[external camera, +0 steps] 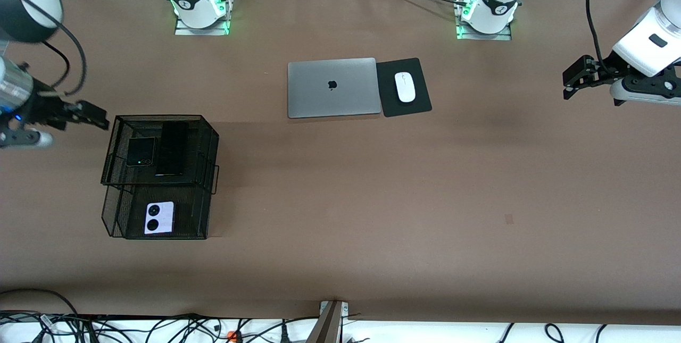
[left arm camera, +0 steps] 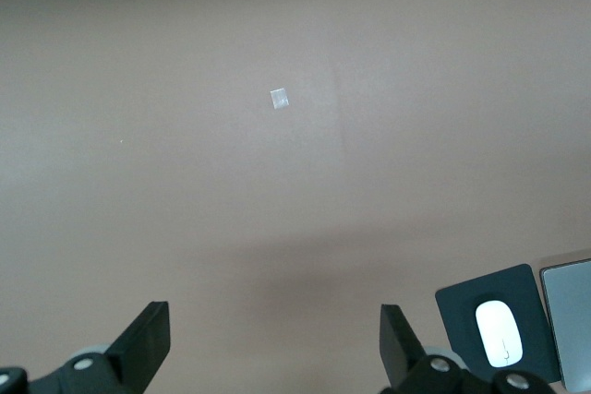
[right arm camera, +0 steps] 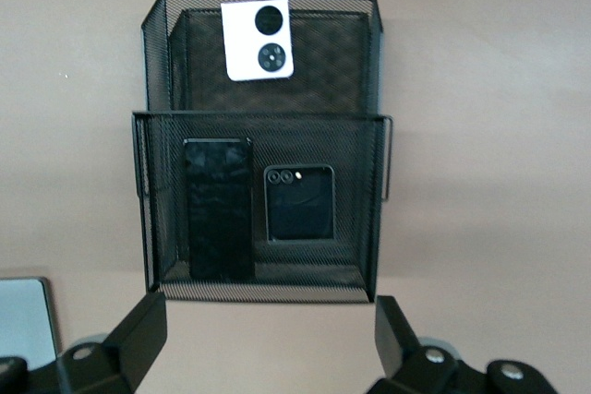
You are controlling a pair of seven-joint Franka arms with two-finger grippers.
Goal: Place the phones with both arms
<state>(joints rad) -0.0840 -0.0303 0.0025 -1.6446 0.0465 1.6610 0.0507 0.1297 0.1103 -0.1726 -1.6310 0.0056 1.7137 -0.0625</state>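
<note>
Black mesh rack (external camera: 159, 178), left of frame, holds all three phones. Lower tier, nearest camera: lavender phone (external camera: 159, 217). Upper tier: flip phone (external camera: 141, 151) beside slab phone (external camera: 172, 148). Mid-frame, farther up: laptop (external camera: 331, 87), mouse (external camera: 405, 86) on black pad (external camera: 403, 87). Right gripper (external camera: 88, 114), left edge of frame, just beside rack's upper corner, jaws apart, empty. Left gripper (external camera: 577, 78), right edge of frame, jaws apart, empty, over bare table (external camera: 425, 199). Judgement: no phone outside rack; placing appears complete, or not begun if phones are meant to leave rack.
</note>
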